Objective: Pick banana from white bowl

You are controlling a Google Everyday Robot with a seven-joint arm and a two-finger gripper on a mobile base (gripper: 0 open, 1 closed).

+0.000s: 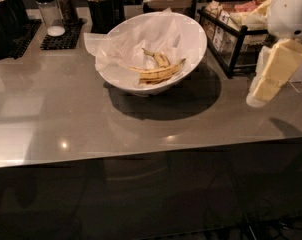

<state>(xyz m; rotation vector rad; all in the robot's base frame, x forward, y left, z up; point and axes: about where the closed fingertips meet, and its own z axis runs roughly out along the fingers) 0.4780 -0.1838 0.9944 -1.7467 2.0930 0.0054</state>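
Note:
The white bowl (191, 34) stands on the grey counter at the back centre, lined with crinkled white paper (126, 44). Bananas (158, 73) with dark spots lie inside it, towards its front right. My gripper (258, 91) hangs at the right edge of the view, pale yellow and white, pointing down and left over the counter. It is to the right of the bowl, apart from it, and holds nothing that I can see.
A black wire basket (236, 39) of packets stands right of the bowl, behind the gripper. A dark cup of wooden sticks (102, 4), shakers on a black mat (58, 34) and dark containers (3, 24) line the back left. The counter's front edge (151, 156) runs across the middle.

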